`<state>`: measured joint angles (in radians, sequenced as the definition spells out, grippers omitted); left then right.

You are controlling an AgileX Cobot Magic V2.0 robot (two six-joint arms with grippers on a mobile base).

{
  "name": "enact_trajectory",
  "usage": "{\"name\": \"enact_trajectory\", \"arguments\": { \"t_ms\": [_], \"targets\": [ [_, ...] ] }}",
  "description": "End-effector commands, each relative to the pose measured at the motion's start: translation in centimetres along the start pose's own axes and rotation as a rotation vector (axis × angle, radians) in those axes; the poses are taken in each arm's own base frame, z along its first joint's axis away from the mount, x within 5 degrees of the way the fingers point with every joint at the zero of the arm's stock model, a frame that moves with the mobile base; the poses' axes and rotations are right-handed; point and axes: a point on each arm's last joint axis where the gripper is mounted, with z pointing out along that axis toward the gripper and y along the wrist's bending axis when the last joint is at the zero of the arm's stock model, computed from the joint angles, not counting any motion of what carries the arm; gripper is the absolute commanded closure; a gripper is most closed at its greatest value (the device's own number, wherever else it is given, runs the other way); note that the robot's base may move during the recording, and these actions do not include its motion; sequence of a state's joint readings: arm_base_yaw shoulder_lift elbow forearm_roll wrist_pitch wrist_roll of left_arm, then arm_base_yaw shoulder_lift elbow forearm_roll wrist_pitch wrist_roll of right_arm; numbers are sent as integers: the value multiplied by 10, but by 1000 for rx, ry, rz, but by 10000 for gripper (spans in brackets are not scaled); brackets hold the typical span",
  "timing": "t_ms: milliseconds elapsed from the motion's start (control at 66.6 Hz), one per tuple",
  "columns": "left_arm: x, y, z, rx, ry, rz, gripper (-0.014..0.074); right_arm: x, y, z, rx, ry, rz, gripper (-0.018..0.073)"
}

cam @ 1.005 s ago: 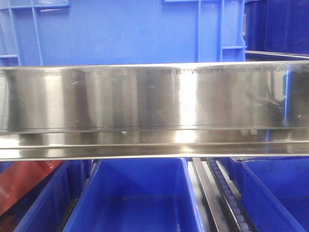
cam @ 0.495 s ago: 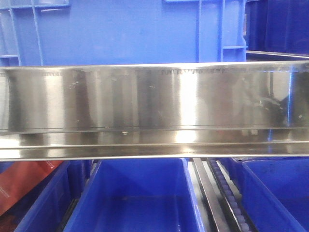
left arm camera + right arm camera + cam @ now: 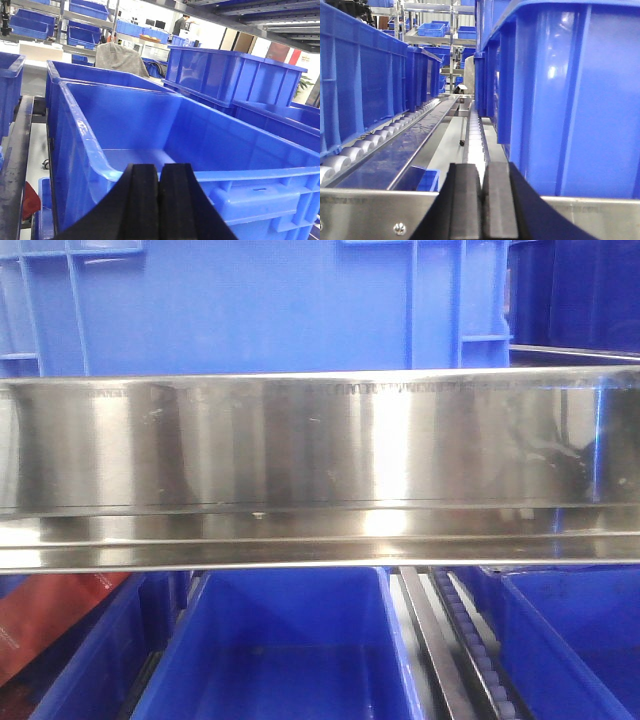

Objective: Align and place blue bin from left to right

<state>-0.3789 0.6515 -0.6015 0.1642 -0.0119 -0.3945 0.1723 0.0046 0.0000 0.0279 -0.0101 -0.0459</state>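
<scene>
My left gripper (image 3: 159, 200) is hovering with its pads pressed together, gripping nothing, just short of the near rim of a blue tray (image 3: 150, 130). My right gripper (image 3: 481, 200) is likewise closed and empty, looking down the roller lane (image 3: 475, 135) right beside the blue bin (image 3: 570, 95). The bin is sitting on the upper level behind the steel rail (image 3: 320, 460). I'm judging the alignment barely begun: neither claw is touching it, so the whole sideways push remains

Brightly lit workshop with metal shelving (image 3: 65, 20), roller rails (image 3: 375, 137) and a steel beam (image 3: 320, 455).
</scene>
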Motion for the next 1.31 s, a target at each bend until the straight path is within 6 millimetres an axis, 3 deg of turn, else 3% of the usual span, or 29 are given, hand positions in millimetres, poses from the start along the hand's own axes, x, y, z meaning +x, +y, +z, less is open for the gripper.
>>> {"name": "enact_trajectory", "arguments": {
  "t_ms": [0,390,570,825,1005,1290],
  "targets": [
    [-3,-2,-2,14,-26,-11,707,-2,0,0,-1,-25,7,629],
    [-1,-1,-2,12,-24,6,707,-2,0,0,-1,-25,7,629],
    [3,15,-26,-102,-92,141,707,-2,0,0,-1,-25,7,629],
    [50,38,-70,-322,-95,138,707,-2,0,0,-1,-25,7,629],
    [87,42,-94,-383,-65,132,707,-2,0,0,-1,-25,7,629],
    [126,50,-97,-383,-32,161,707,-2,0,0,-1,-25,7,629]
  ]
}}
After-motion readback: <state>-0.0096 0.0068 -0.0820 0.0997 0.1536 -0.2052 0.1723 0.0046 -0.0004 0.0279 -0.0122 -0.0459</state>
